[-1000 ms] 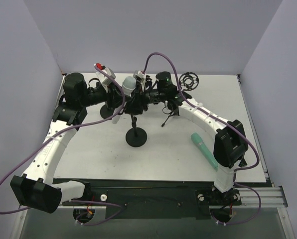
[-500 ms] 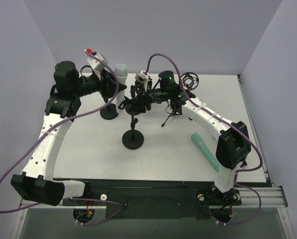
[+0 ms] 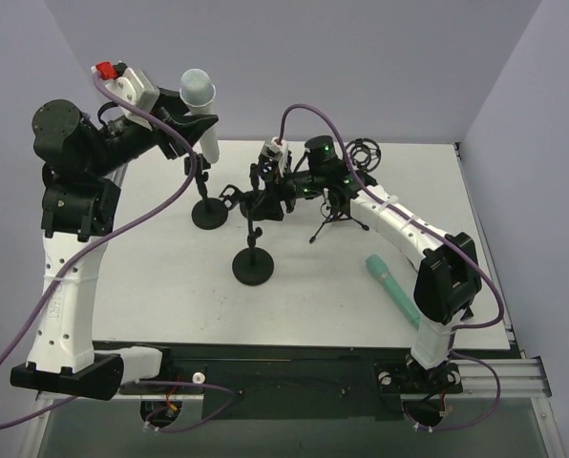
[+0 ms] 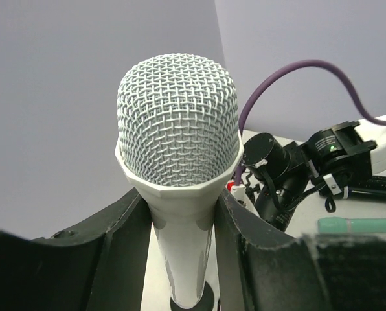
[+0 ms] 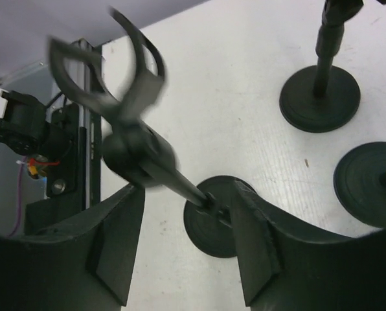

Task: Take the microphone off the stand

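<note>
A white microphone with a grey mesh head is held upright and high above the table's back left, free of any stand. My left gripper is shut on its body just below the head. The black stand rises on a round base at mid-table; its empty clip tilts left. My right gripper straddles the stand's pole, jaws apart and not touching it.
A second round-base stand is under the lifted microphone. A tripod stand with a shock mount stands at the back. A green microphone lies on the table's right side.
My left arm has lifted the white microphone up and left, away from the stand's clip. The right gripper closed on the pole, then opened. The stand has shifted slightly left.
</note>
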You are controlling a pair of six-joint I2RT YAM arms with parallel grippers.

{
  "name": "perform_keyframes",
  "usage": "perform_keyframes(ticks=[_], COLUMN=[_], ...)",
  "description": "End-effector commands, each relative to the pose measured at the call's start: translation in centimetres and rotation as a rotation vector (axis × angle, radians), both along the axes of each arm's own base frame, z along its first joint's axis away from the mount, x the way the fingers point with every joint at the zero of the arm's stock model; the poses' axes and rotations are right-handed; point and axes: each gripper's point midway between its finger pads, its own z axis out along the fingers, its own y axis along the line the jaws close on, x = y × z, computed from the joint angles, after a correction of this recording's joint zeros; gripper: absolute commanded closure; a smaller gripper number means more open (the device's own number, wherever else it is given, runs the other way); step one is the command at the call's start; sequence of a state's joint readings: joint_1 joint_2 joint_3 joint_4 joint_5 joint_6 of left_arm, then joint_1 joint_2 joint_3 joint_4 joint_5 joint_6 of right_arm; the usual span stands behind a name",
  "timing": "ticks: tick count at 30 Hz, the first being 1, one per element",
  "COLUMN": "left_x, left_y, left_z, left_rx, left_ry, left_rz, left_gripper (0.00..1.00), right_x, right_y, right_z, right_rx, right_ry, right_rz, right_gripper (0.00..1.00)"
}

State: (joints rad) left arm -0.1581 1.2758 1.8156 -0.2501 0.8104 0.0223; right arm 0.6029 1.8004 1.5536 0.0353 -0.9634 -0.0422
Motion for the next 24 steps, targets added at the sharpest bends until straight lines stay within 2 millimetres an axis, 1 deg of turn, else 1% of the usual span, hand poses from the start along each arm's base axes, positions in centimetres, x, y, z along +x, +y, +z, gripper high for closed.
perform_keyframes(ticks=[1,3,7,8,10,11,12,13,14,15,16,17,18,19,20,22,24], left_x=[2.0,2.3,3.4,3.4,3.6,3.4,3.5,3.5,3.5,3.6,3.6,3.8,3.7,3.9,4.0,4.3,4.5], left_y=[1.2,1.3,1.5,1.5,1.4,1.2,1.2,1.1,1.0,1.0,0.9,1.0,0.7,0.5,0.5,0.3,0.2], left_z=[-1.3,-1.8,-2.8,-3.1,-3.4,-3.3,-3.4,-3.2,-3.2,-3.2,-3.2,-3.3,-3.3,-3.5,-3.6,-3.9,-4.1], left_rx=[-0.006,-0.008,-0.031,-0.031,-0.034,-0.051,-0.057,-0.062,-0.069,-0.075,-0.086,-0.093,-0.108,-0.119,-0.129,-0.158,-0.189], left_ry=[0.007,0.015,0.051,0.059,0.066,0.081,0.092,0.091,0.101,0.102,0.118,0.127,0.144,0.165,0.176,0.218,0.258], left_rz=[0.096,0.106,0.131,0.129,0.127,0.117,0.114,0.111,0.108,0.107,0.104,0.104,0.093,0.086,0.093,0.101,0.106], left_gripper=[1.00,1.00,1.00,1.00,1.00,1.00,1.00,1.00,1.00,1.00,1.00,1.00,1.00,1.00,1.00,1.00,1.00], right_x=[0.6,0.7,0.4,0.4,0.5,0.5,1.1,1.0,1.9,2.1,2.7,3.3,3.3,3.7,3.5,3.3,3.1], right_y=[-0.8,-0.6,-0.8,-0.9,-1.1,-1.4,-1.6,-1.7,-1.8,-1.8,-1.9,-2.1,-2.0,-1.7,-1.5,-0.7,0.0], right_z=[1.1,3.2,7.0,8.3,10.0,11.3,12.5,14.1,16.2,18.2,19.1,20.6,22.1,22.4,23.4,23.8,23.4], right_rx=[-0.023,0.017,0.077,0.108,0.142,0.167,0.200,0.245,0.311,0.375,0.402,0.436,0.461,0.475,0.495,0.501,0.492], right_ry=[0.012,0.010,-0.008,-0.035,-0.048,-0.045,-0.068,-0.038,-0.078,-0.061,-0.058,-0.068,-0.083,-0.089,-0.104,-0.124,-0.142], right_rz=[-0.053,-0.070,-0.076,-0.077,-0.084,-0.097,-0.117,-0.140,-0.170,-0.188,-0.229,-0.266,-0.270,-0.280,-0.273,-0.249,-0.234], right_gripper=[0.42,0.35,0.33,0.33,0.33,0.33,0.33,0.33,0.30,0.28,0.24,0.23,0.21,0.20,0.19,0.19,0.19])
